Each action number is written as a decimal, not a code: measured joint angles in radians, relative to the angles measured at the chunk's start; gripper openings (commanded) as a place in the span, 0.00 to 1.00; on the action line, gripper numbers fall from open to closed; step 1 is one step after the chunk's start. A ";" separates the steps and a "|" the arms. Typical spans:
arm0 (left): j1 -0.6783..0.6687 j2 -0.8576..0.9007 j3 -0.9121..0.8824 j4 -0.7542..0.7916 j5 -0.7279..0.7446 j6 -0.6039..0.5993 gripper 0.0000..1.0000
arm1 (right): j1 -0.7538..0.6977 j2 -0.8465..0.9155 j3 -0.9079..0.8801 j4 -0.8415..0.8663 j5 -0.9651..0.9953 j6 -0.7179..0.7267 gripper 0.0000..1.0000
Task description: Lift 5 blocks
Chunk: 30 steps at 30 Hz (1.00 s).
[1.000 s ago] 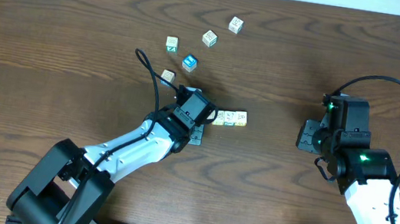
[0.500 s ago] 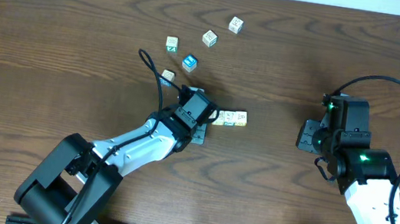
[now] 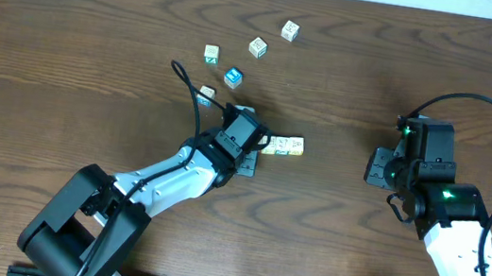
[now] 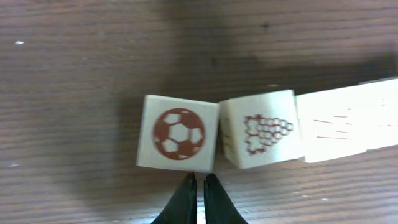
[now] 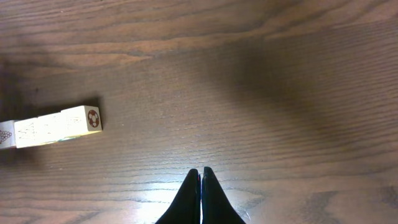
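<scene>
Blocks (image 3: 283,145) lie butted end to end in a short row, nearer the arm bases than the blue-topped cube (image 3: 233,77). Four loose cubes (image 3: 257,47) are scattered around that cube.

My left pincer (image 4: 197,179) is pinched fully shut with nothing in it. Its tips sit just beside the near face of the row, right at the seam between the soccer-ball block (image 4: 178,132) and the grape block (image 4: 260,135); I cannot tell whether they touch. I judge this a nudging step, lining the row up before a lift. I would press slowly on the middle of one face rather than on the seam, or the row may buckle there.

My right pincer (image 5: 200,173) is shut too and empty, well apart from the row. Its camera shows the red-ring block (image 5: 84,119) at the row's far end, which the left wrist camera cannot make out. Only the overhead view shows the loose cubes.
</scene>
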 measured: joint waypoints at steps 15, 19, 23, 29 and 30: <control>0.000 -0.071 0.000 -0.182 -0.040 -0.006 0.07 | 0.000 0.000 0.000 0.000 0.000 0.000 0.01; 0.005 -0.131 0.001 -0.134 -0.130 0.027 0.07 | 0.000 0.000 0.000 0.000 0.000 0.000 0.01; 0.029 -0.134 0.002 -0.085 -0.178 0.057 0.07 | 0.000 0.000 0.000 0.000 0.000 0.000 0.01; 0.036 -0.134 0.002 -0.072 -0.197 0.065 0.07 | 0.000 0.000 0.000 -0.001 0.000 0.000 0.01; 0.036 -0.134 0.002 -0.073 -0.197 0.065 0.07 | 0.000 0.000 0.000 -0.002 0.000 0.000 0.01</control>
